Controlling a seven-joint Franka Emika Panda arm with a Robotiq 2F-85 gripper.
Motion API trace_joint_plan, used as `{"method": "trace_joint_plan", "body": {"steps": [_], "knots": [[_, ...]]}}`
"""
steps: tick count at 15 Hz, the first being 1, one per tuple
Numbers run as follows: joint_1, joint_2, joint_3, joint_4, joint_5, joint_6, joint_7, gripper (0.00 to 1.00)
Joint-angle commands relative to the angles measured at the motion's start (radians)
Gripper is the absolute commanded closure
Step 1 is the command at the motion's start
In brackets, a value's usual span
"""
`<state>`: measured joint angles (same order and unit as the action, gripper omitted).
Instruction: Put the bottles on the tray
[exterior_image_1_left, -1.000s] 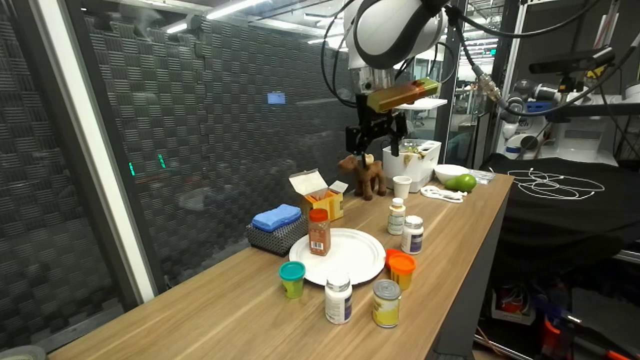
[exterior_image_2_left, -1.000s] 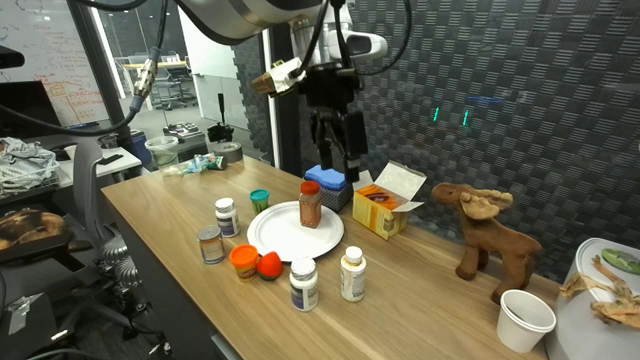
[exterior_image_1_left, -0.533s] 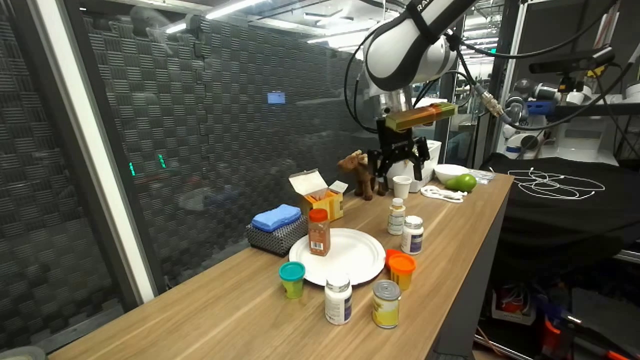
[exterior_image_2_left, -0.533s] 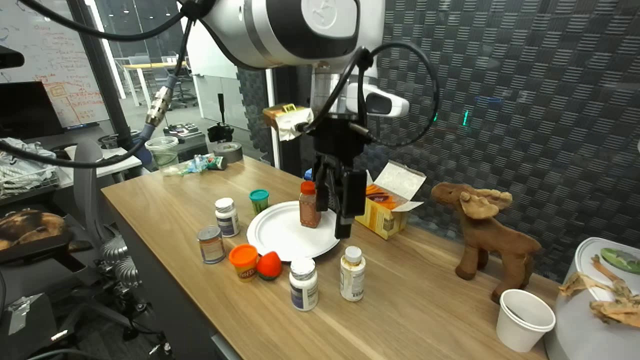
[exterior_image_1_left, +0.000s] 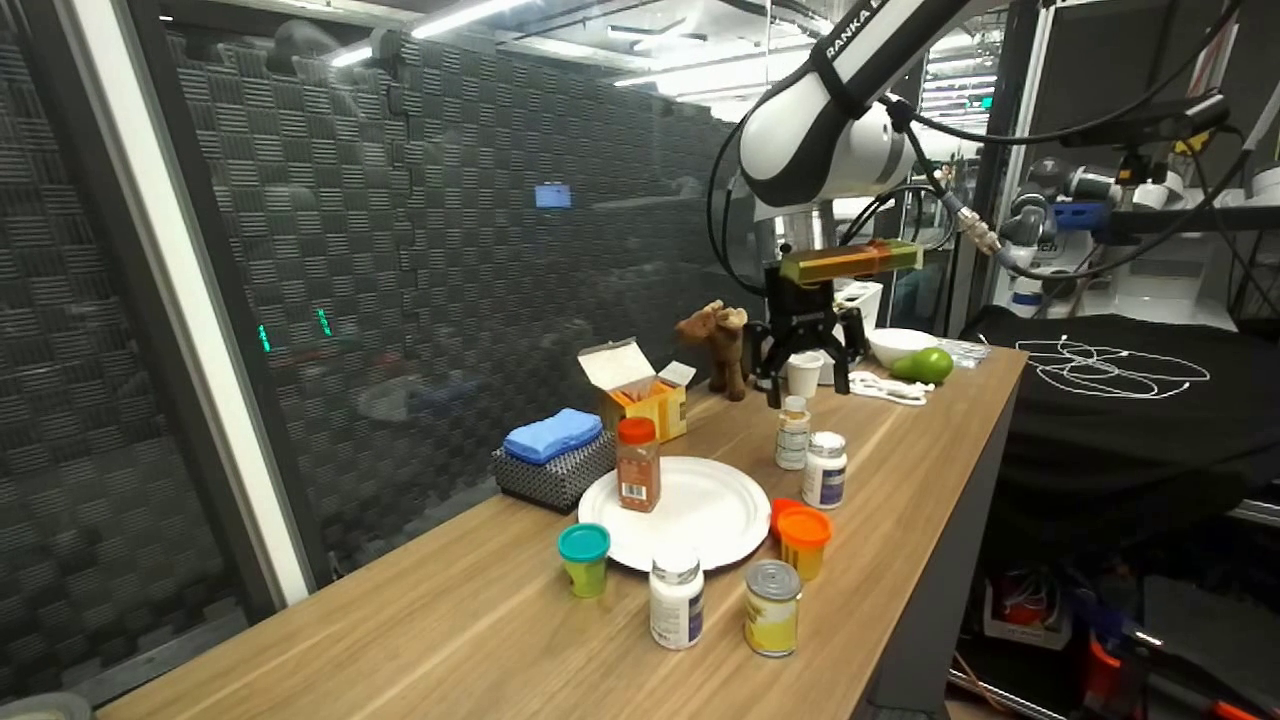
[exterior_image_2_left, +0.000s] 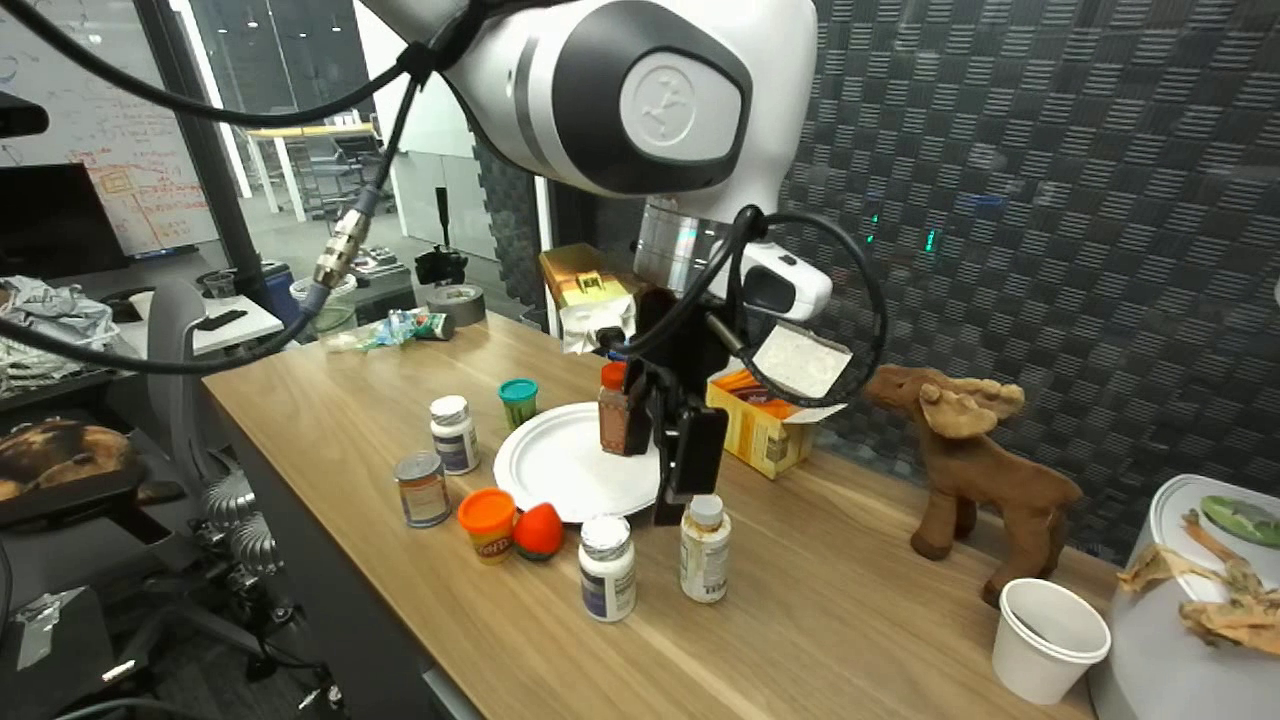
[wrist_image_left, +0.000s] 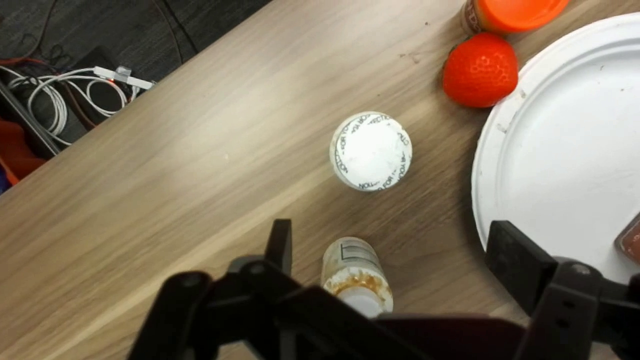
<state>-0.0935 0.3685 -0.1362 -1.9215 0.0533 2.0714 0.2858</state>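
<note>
Office-type robotics lab, wood-topped table, jointed robot arm above table, dark textured-tile wall along table's long side, office chair beside table, monitor and whiteboard (red handwriting) beyond table, further chairs farther beyond table.

In an exterior view, bare wood is lying open beside the white tray at one o'clock and, narrowly, at seven. A slim bottle and a stout bottle are blocking two to three, an orange-lidded tub three to four, a can four to five, a white bottle six, a teal-lidded tub eight. On it, a red-capped jar is blocking ten.
</note>
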Motion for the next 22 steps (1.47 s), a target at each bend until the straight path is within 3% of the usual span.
{"method": "trace_joint_plan", "body": {"steps": [1,11,12,13,17,20,22], "knots": [[-0.015,0.028,0.007,0.004,0.036,0.040,-0.025,0.00],[-0.011,0.074,-0.004,0.026,0.013,0.173,-0.011,0.00],[-0.010,0.074,-0.004,0.026,0.013,0.183,-0.010,0.06],[-0.009,0.074,-0.004,0.024,0.009,0.192,-0.009,0.25],[-0.002,0.065,-0.009,0.008,-0.006,0.204,-0.004,0.58],[0.007,0.051,-0.021,-0.006,-0.044,0.225,0.008,0.78],[0.014,0.033,-0.028,-0.008,-0.077,0.223,0.016,0.84]]}}
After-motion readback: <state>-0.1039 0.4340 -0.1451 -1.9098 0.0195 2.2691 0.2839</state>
